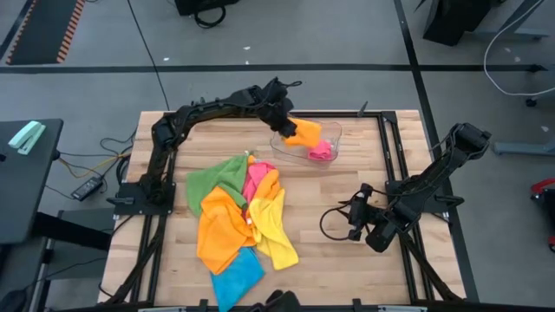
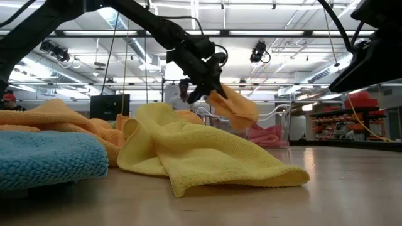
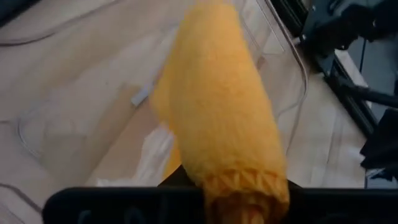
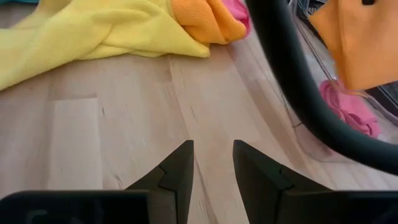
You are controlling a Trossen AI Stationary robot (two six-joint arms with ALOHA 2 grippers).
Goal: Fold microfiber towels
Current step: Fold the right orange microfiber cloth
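Overhead, the left gripper (image 1: 286,123) clamps a folded orange towel (image 1: 305,133), held over the clear tray (image 1: 334,132) at about one o'clock on the table (image 1: 347,251). Its long axis runs outward from the fingers, drooping toward four o'clock. No writing is legible. A pink towel (image 1: 322,151) lies in the tray. The right gripper (image 4: 211,163) rests at four o'clock, fingers slightly parted, holding nothing.

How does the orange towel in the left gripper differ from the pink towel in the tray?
The orange towel hangs in the air from the left gripper; the pink towel lies crumpled inside the clear tray. Orange is gripped, pink untouched. Both are small soft cloths at the tray.
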